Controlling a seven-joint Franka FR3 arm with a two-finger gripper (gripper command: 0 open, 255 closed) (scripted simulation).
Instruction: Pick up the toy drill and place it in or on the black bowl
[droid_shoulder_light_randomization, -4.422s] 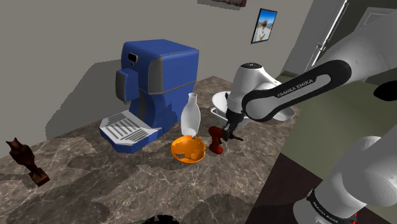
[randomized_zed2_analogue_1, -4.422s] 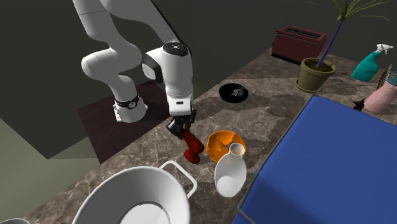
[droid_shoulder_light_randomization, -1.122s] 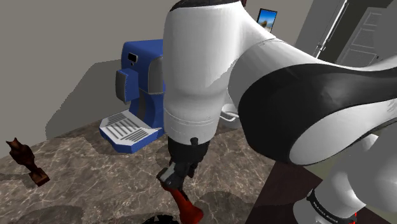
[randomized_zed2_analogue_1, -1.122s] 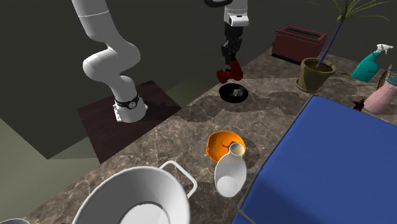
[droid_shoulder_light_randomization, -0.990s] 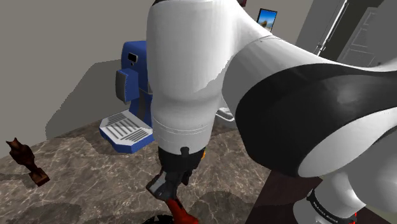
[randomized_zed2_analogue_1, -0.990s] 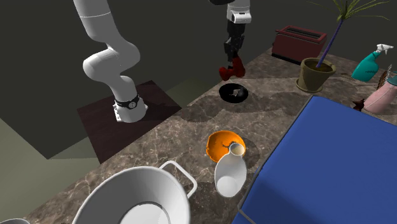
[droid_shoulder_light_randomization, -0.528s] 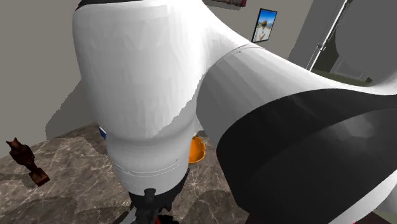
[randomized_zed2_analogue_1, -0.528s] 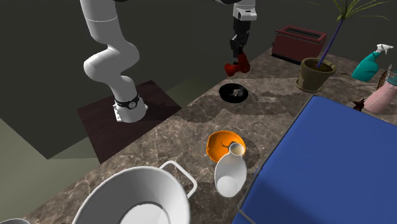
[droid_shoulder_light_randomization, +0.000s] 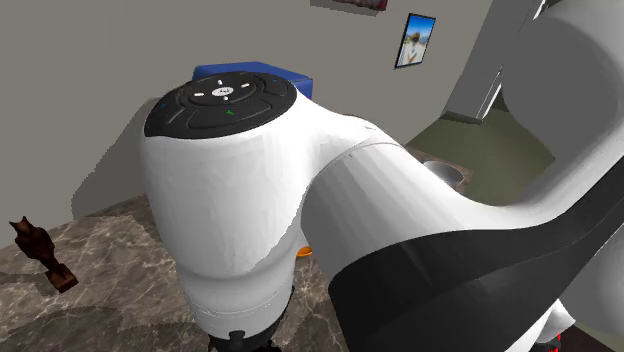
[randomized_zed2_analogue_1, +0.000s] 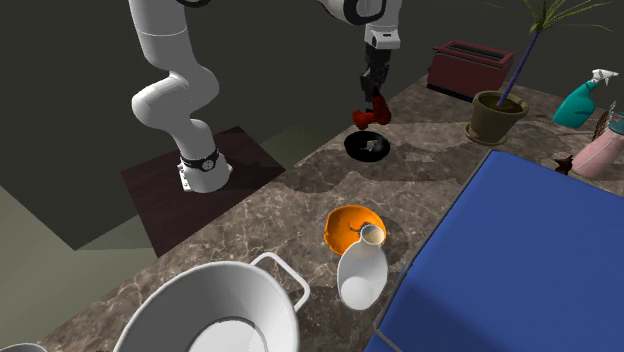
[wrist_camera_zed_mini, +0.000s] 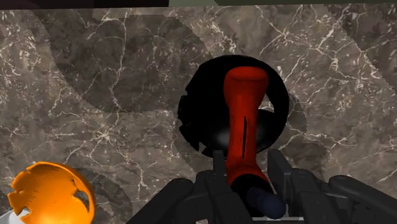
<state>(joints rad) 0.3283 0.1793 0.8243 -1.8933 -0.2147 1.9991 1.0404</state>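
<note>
Saw in the shoulder view mostly the white Franka arm (droid_shoulder_light_randomization: 300, 200), its dark-capped joint close to the camera, looming over a brown-veined marble counter (droid_shoulder_light_randomization: 100, 290). Caught behind it the top of a boxy blue coffee machine (droid_shoulder_light_randomization: 285, 72), at the far left a small dark brown carved figurine (droid_shoulder_light_randomization: 40, 255) standing on the counter, and on the far wall a small framed picture (droid_shoulder_light_randomization: 414, 40). Could not tell the claw's state from there. Found in the second exterior view the all-black two-finger gripper (randomized_zed2_analogue_1: 372, 100) pointing down, closed around the upper end of the red toy drill (randomized_zed2_analogue_1: 368, 117), with the drill hanging just over the round black bowl (randomized_zed2_analogue_1: 368, 147) near the counter's left edge. Could not tell whether drill and bowl touched. Noted nearer the camera an orange bowl with cut-out sides (randomized_zed2_analogue_1: 352, 227), just beside it a white narrow-necked vase (randomized_zed2_analogue_1: 360, 275), and at the near left a large white pot with a loop handle (randomized_zed2_analogue_1: 215, 310). Made out far off a dark red toaster (randomized_zed2_analogue_1: 470, 68), a potted plant in an olive pot (randomized_zed2_analogue_1: 497, 115) and a teal spray bottle (randomized_zed2_analogue_1: 583, 100). Found in the wrist view the fingers (wrist_camera_zed_mini: 217, 170) a narrow gap apart, pressed against both sides of the drill's red handle, with the red body reaching away from them across the black bowl's inside and the orange bowl well apart on the marble.
</note>
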